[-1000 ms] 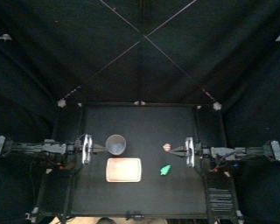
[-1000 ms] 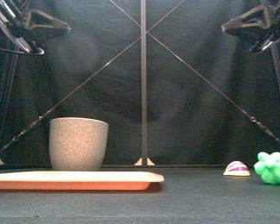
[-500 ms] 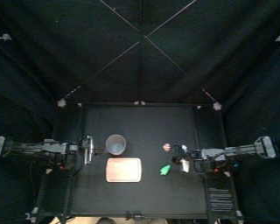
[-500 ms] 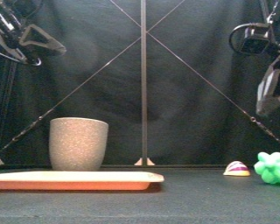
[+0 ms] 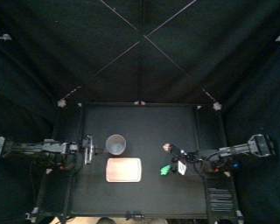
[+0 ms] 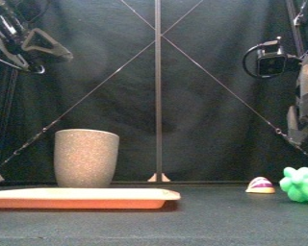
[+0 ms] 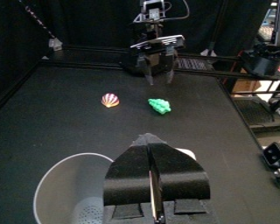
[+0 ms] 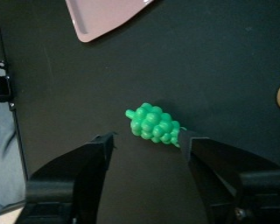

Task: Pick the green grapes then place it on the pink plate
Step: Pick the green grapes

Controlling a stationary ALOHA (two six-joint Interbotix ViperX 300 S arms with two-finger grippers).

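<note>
The green grapes (image 5: pixel 164 170) lie on the table just right of the pink plate (image 5: pixel 125 171); the front view has the grapes (image 6: pixel 299 184) low at the far right and the plate (image 6: pixel 80 198) at the left. My right gripper (image 8: pixel 150 141) is open and hangs above the grapes (image 8: pixel 154 123), one jaw on each side, not touching them. In the top view the right gripper (image 5: pixel 181 164) sits close beside the grapes. My left gripper (image 7: pixel 149 138) is shut and empty, held high over the grey speckled cup (image 7: pixel 73 188).
The grey cup (image 5: pixel 116 143) stands behind the plate. A small pink and white toy (image 5: pixel 167 147) lies behind the grapes, also low in the front view (image 6: pixel 261 184). The right arm (image 6: pixel 304 96) comes down at the right edge.
The right arm has swung forward and down from its raised rest position, bringing its open gripper over the grapes. The left arm has barely moved.
</note>
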